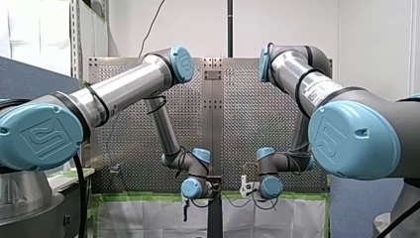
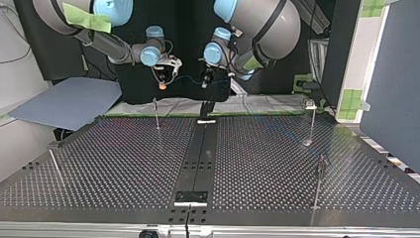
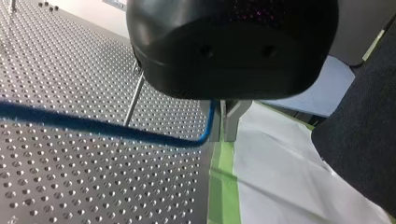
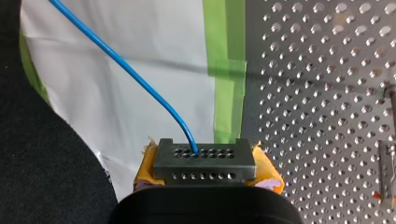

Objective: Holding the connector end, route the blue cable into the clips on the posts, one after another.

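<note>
Right claw: my right gripper point(image 4: 207, 173) is clamped on the connector point(image 4: 204, 158), a dark block with 2 rows of holes squeezed between its yellow pads point(image 4: 268, 176).
Left claw: my left gripper point(image 3: 223, 122) has its metal fingers point(image 3: 232, 122) drawn narrow. The blue cable point(image 3: 93, 125) rises into them and seems to be pinched there, though the black body hides the exact seat.
Cable: it leaves the connector's upper row of holes and hangs in the air between the 2 claws in a shallow sag. Beyond my left gripper it runs over the table to a clip at the right in the top view.
Place: both claws hover past the perforated table point(image 2: 124, 168), at its far edge in the top view, over a white sheet point(image 4: 140, 126) edged with green tape point(image 4: 229, 70).
Posts: 4 thin posts stand on the table. The nearest post point(image 2: 156, 115) is just below my right gripper in the top view, and the other 3 are well apart toward the sides.
Progress: as I judge it, routing has begun.
Risk 1: the cable may slide through the narrow metal fingers, leaving slack that droops below a clip.
Risk 2: a sideways pull could twist the connector in the pads.
Risk 3: a low sweep could catch and bend a slender post.
</note>
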Available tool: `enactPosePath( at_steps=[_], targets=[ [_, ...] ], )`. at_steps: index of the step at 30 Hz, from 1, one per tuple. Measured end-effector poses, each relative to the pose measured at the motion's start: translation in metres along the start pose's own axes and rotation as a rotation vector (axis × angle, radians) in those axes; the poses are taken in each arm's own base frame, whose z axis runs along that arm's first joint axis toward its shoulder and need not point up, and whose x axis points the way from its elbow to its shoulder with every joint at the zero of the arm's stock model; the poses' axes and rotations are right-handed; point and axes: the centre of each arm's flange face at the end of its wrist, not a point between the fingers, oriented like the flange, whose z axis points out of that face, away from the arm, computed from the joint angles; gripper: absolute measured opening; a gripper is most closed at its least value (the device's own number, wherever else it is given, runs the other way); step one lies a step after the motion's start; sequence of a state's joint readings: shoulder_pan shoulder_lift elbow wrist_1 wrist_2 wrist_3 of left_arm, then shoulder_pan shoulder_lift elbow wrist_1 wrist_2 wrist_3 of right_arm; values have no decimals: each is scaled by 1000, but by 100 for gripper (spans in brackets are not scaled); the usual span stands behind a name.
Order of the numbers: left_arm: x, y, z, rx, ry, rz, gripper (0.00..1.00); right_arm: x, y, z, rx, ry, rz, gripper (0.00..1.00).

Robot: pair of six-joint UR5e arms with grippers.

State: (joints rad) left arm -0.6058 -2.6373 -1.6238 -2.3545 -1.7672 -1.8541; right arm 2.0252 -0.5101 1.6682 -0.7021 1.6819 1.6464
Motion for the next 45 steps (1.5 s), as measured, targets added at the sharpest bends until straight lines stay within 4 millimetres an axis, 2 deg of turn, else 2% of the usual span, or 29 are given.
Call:
enactPosePath(
  at_steps=[4, 15, 25, 38, 45],
  targets=[
    [0, -10, 0, 20, -1, -10, 7, 2, 6, -6, -8, 8, 6, 0],
    [-13, -45, 11, 59, -14, -32, 7, 34, 26, -21, -31, 46, 29, 0],
    [-14, -49, 10, 42, 0, -12, 7, 40, 50, -23, -46, 53, 49, 0],
    [-17, -54, 12, 42, 10, 6, 7, 48, 103, -13, -74, 121, 88, 0],
    [-26, -64, 18, 38, 4, 21, 7, 56, 112, -5, -73, 152, 90, 0]
  ],
)
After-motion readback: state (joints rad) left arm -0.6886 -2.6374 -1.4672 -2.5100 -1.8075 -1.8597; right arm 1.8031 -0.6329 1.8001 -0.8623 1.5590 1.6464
